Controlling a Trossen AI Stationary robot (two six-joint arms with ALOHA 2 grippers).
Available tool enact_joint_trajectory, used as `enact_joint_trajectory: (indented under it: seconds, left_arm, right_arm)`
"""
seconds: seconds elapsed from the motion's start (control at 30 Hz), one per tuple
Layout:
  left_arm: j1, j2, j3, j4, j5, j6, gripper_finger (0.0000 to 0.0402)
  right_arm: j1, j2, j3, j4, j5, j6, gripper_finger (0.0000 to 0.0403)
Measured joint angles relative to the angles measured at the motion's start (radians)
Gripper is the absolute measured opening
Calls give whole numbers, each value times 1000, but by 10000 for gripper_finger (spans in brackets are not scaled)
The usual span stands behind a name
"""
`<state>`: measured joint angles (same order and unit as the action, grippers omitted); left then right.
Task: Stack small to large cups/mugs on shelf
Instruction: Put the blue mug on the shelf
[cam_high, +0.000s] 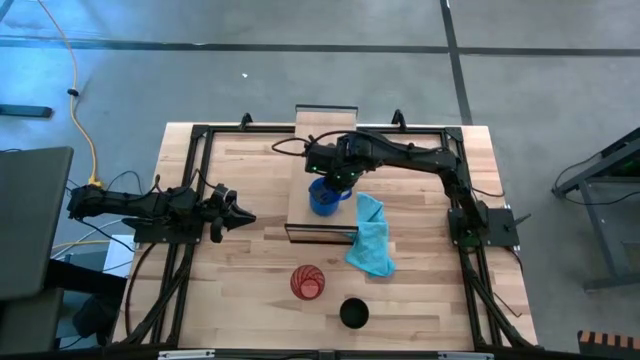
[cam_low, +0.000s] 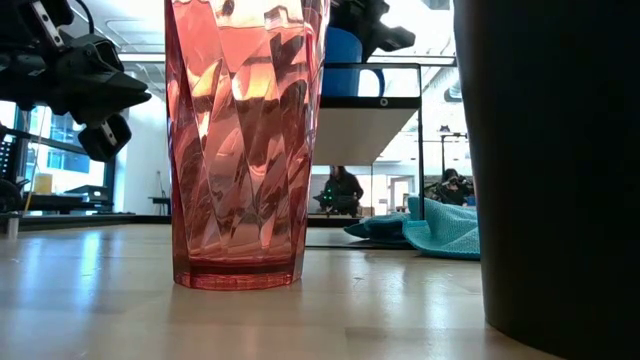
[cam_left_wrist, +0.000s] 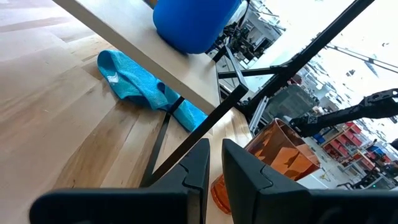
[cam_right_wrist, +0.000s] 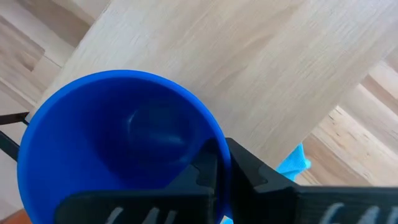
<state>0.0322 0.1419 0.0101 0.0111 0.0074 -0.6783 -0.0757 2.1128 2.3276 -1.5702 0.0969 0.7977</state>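
Observation:
The blue mug (cam_high: 325, 197) sits upright over the near part of the light-wood shelf (cam_high: 318, 140), with my right gripper (cam_high: 340, 182) shut on it from above. In the low view the mug (cam_low: 348, 55) shows at the level of the shelf board (cam_low: 372, 101). The red-orange tumbler (cam_high: 308, 282) and the black cup (cam_high: 354, 313) stand upright on the tabletop near its near edge. My left gripper (cam_high: 245, 217) waits shut at the table's left, touching nothing. My right gripper holds the blue mug by its rim (cam_right_wrist: 219, 146), one finger (cam_right_wrist: 204, 174) inside the mug and one (cam_right_wrist: 252, 174) outside. The fingers come from above, pointing down. The mug stays upright; I cannot tell whether its base rests on the shelf board or hangs just above it.
A light-blue cloth (cam_high: 372, 238) lies crumpled on the table just right of the shelf's near end. The shelf's black frame legs (cam_left_wrist: 186, 146) do not stand between my left gripper and the tumbler (cam_left_wrist: 273, 162). Bare tabletop (cam_high: 250, 260) lies left of the shelf.

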Motion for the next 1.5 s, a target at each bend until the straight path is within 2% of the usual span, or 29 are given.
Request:
enact_joint_trajectory:
  seconds: [0.53, 1.27, 1.37, 1.5]
  left_arm:
    - [0, 0, 0, 0, 4, 0, 33]
    - [0, 0, 0, 0, 8, -7, 33]
    - [0, 0, 0, 0, 8, -7, 33]
    - [0, 0, 0, 0, 8, -7, 33]
  right_arm:
    - [18, 1, 0, -2, 0, 93, 1]
    - [31, 2, 0, 3, -28, 95, 1]
    - [31, 3, -1, 3, -38, 92, 13]
    - [31, 8, -5, -3, -44, 102, 52]
